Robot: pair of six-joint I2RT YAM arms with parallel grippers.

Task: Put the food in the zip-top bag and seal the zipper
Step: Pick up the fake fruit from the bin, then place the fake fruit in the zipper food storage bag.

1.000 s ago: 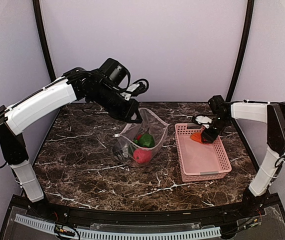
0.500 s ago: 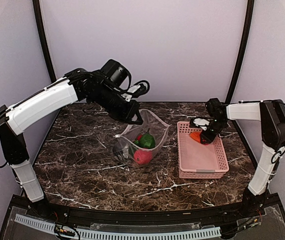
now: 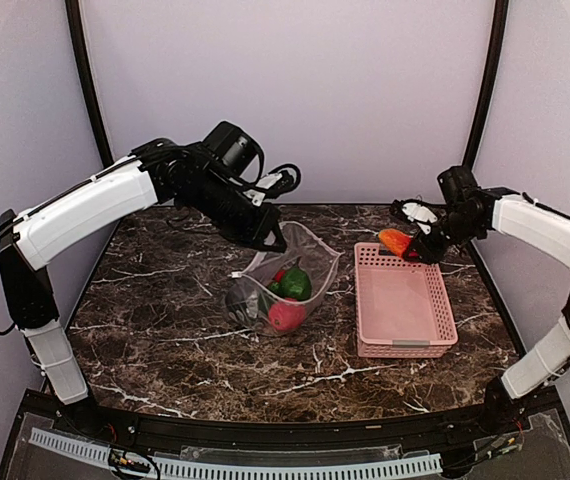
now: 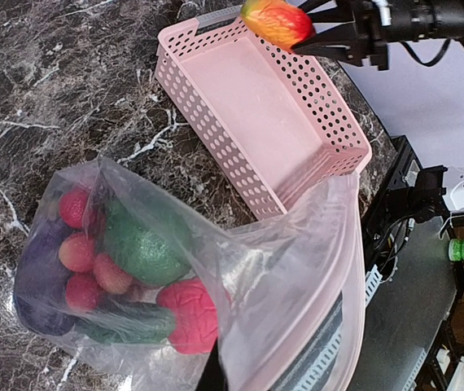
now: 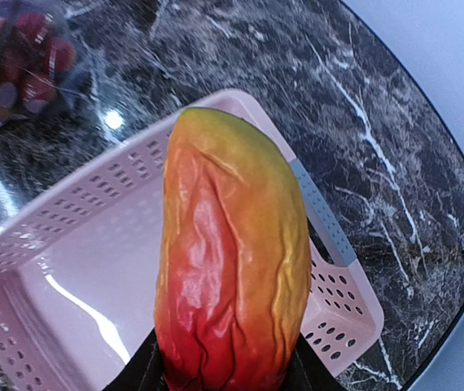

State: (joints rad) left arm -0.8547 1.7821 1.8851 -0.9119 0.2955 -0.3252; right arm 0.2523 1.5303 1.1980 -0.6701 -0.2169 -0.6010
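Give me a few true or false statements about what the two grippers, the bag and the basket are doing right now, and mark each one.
1. The right gripper holds an orange-red toy. True.
2. Several toys lie in the basket. False: nothing lies in it; the held toy hangs above its far edge.
3. The left gripper is shut on the bag at its mouth edge. True.
4. The bag lies flat and sealed. False: its mouth is held up and open.
5. A green piece is inside the bag. True.
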